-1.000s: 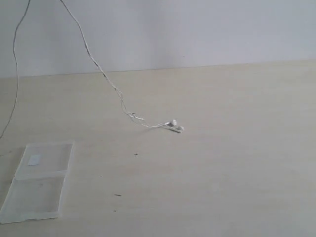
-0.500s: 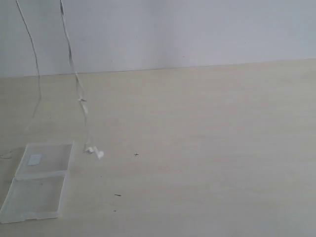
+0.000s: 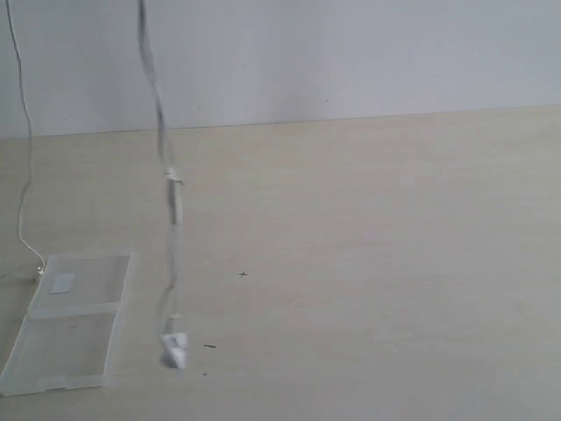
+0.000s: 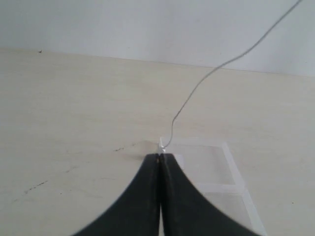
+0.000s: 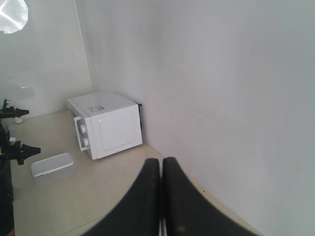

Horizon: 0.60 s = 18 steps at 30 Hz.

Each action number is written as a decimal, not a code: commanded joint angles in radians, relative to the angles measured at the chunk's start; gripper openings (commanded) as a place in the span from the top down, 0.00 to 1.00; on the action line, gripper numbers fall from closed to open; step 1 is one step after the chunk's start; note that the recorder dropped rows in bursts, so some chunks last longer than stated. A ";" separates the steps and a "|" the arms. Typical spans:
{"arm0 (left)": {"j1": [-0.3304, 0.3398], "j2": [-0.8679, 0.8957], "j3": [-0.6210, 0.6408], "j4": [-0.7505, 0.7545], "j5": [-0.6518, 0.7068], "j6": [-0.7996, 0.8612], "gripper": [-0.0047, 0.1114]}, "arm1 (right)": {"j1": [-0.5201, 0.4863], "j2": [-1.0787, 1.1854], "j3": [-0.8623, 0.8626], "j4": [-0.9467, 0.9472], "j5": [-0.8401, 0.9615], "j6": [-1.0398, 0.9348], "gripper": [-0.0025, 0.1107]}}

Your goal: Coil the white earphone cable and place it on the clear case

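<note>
Earbuds (image 3: 173,355) of your white earphone cable (image 3: 174,202) have swung nearer, dangling just right of the clear case (image 3: 70,329) on the desk (image 3: 394,263); the other end lies at the case's far corner; your left claw (image 4: 160,156) and right claw (image 5: 161,160) are both pinched closed.

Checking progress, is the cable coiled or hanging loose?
Hanging loose: the cable drops in two long strands, no loops, earbuds low beside the case.
</note>
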 commanded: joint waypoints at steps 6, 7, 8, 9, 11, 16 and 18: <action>0.002 -0.004 0.000 -0.005 -0.005 -0.006 0.96 | 0.000 -0.067 -0.002 -0.017 0.010 0.012 0.98; 0.002 -0.004 0.000 -0.005 -0.005 -0.006 0.96 | 0.000 -0.067 -0.002 -0.017 0.010 0.012 0.98; 0.002 -0.004 0.000 -0.005 -0.005 -0.006 0.96 | 0.000 -0.067 -0.002 -0.017 0.010 0.012 0.98; 0.002 -0.004 0.000 -0.005 -0.005 -0.006 0.96 | 0.000 -0.067 -0.002 -0.013 0.008 0.012 0.98; 0.002 -0.004 0.000 -0.005 -0.005 -0.006 0.96 | 0.000 -0.071 -0.002 0.016 0.001 0.012 0.98; 0.002 -0.004 0.000 -0.005 -0.005 -0.006 0.96 | 0.000 -0.092 -0.002 0.037 -0.004 0.012 0.98; 0.002 -0.004 0.000 0.015 -0.005 -0.004 0.96 | 0.000 -0.108 -0.002 0.039 -0.013 0.012 0.98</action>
